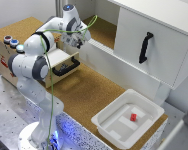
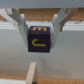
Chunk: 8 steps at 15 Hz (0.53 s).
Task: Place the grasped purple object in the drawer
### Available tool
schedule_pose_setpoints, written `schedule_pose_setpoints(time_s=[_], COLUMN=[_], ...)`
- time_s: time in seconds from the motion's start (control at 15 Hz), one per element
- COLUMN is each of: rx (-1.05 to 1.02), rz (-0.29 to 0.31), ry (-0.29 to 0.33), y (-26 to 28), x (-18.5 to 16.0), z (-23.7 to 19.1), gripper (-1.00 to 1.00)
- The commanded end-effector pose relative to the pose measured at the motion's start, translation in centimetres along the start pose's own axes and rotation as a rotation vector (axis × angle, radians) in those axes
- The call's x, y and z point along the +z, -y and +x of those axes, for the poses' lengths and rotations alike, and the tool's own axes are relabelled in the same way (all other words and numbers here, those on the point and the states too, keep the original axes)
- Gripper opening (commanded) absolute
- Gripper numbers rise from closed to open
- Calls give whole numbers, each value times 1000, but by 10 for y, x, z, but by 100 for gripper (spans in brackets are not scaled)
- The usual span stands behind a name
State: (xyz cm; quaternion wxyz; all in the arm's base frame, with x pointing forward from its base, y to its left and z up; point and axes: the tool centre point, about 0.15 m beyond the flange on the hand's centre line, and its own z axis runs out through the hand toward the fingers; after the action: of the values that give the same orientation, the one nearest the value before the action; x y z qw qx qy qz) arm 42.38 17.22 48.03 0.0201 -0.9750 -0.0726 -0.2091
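In the wrist view a purple cube (image 2: pixel 39 42) with a yellow letter on its face hangs between my two fingers (image 2: pixel 19 24), and my gripper (image 2: pixel 40 36) is shut on it. In the exterior view the gripper (image 1: pixel 80 42) hovers above and just behind the open light-wood drawer (image 1: pixel 60 57), whose black bar handle (image 1: pixel 67 68) faces the cork floor. The drawer belongs to a tan wooden box (image 1: pixel 3 56) at the exterior view's left. The arm hides the cube in the exterior view. A narrow wooden edge (image 2: pixel 31 74) shows under the cube.
A big white cabinet door (image 1: pixel 154 45) with a black handle (image 1: pixel 145 47) stands at the back right. A white plastic tub (image 1: pixel 110 125) holding a small red block (image 1: pixel 133 117) sits at the front right. Round coloured knobs (image 1: pixel 11 41) top the wooden box.
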Motion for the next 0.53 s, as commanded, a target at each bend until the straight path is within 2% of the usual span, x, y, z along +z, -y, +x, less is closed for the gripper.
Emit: schedule_pose_setpoints(time_s=[0.0,0.27,0.47], rx=[-145,-303,-511], rz=[68,116,226], ry=[-28,5,78], y=[46,68,88], x=[-2,-4,-2], z=[-69,-90,-112], gripper=[-100,-100,-100])
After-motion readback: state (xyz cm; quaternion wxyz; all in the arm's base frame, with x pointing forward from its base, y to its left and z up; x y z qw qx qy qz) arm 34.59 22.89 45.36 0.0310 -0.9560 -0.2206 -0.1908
